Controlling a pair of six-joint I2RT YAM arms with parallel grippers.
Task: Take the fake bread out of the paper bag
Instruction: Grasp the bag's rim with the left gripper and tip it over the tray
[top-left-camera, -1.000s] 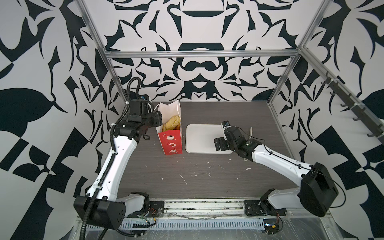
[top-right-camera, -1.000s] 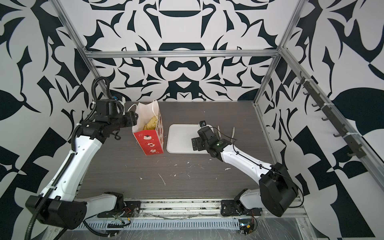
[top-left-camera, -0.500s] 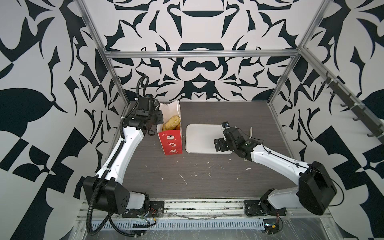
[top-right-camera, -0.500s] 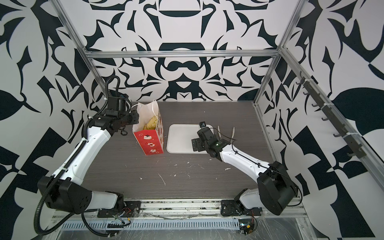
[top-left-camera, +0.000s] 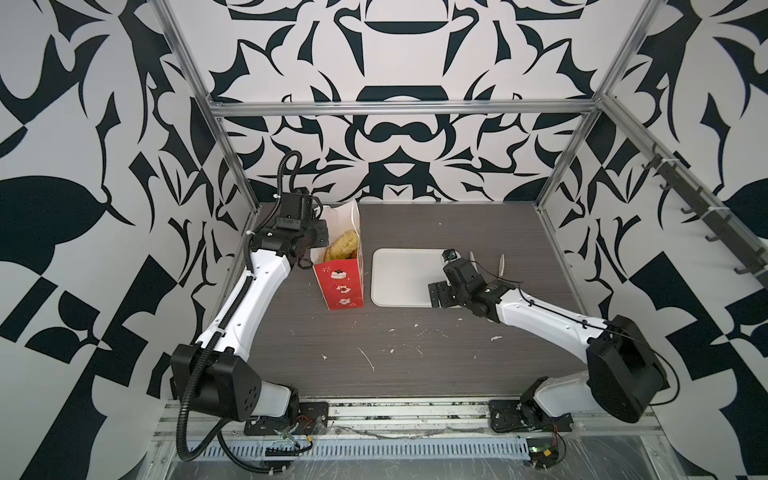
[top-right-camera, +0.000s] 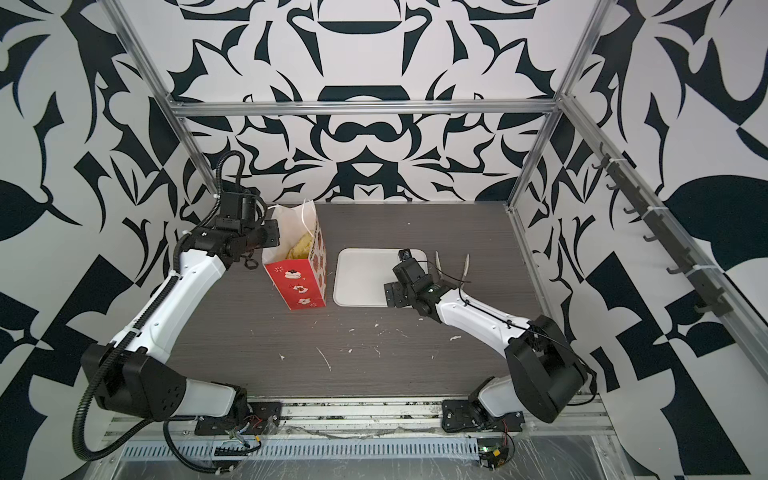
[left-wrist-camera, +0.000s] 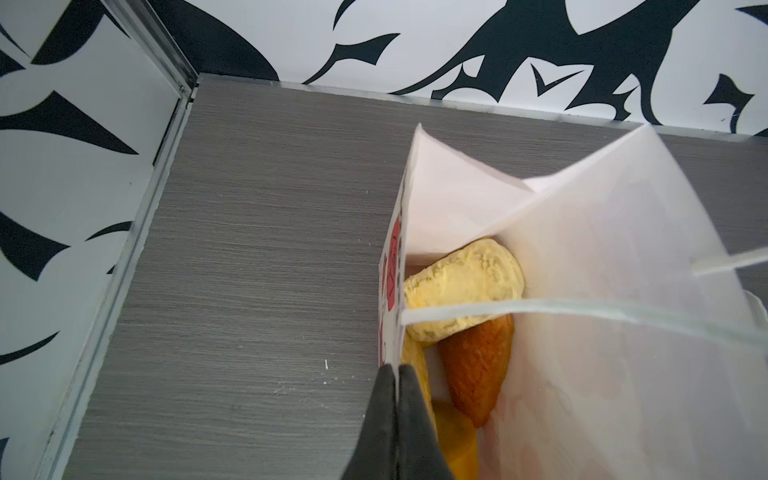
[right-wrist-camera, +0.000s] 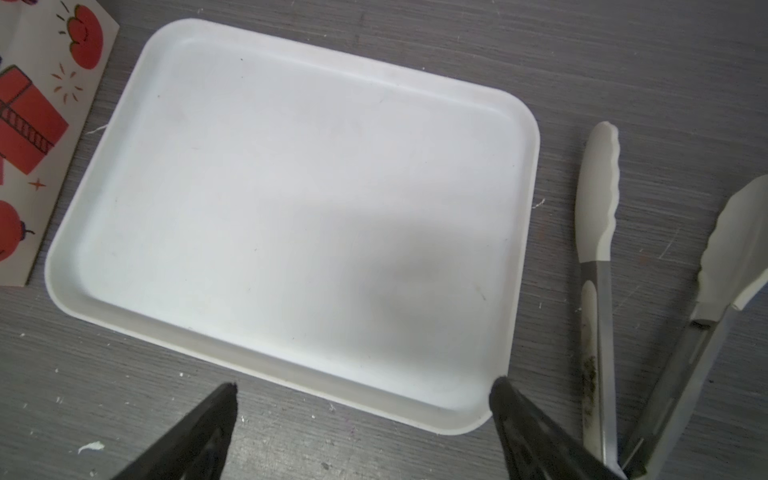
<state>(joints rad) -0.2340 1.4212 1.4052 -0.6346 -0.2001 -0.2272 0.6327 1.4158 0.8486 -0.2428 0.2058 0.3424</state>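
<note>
Pinching the paper bag (left-wrist-camera: 602, 249) by its side wall at the rim: left gripper (left-wrist-camera: 398, 370) pressed together on the paper. Fake bread (left-wrist-camera: 463, 286) sits inside, just past that wall. Right gripper (right-wrist-camera: 365, 384) spread above the tray (right-wrist-camera: 291, 187) edge, well apart from the bag; likely the one to reach in.

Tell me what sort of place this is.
Probably a robot-training cell: two arms bolted beside a tabletop, patterned walls on an aluminium frame, a paper bag and white tray as props.

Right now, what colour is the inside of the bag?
White; the left wrist view shows the bag best.
</note>
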